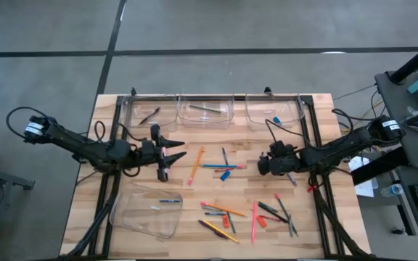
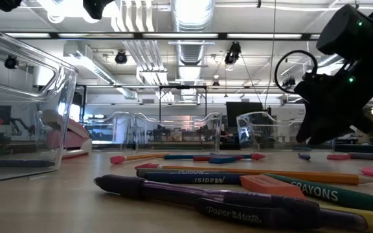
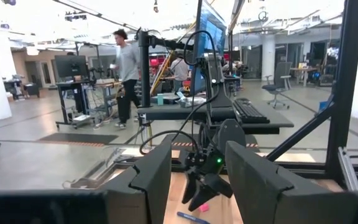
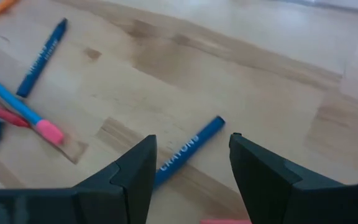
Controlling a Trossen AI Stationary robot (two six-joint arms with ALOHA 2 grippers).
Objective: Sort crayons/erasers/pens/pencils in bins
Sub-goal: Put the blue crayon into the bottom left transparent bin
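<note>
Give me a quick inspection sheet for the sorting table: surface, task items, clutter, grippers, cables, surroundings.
Surface: wooden table, black frame rails along the sides.
Job's things: three bins along the far edge, a fourth bin near the front left, each with an item or two inside; pencils, pens and crayons loose mid-table and front.
Clutter: nothing seen.
Grippers: left gripper open, raised at table left, empty; right gripper open, low over a blue crayon, not closed on it.
Cables: black loops on both arms; one cable off the table's left.
Surroundings: desk with equipment at right; a person walking in the room beyond.
</note>
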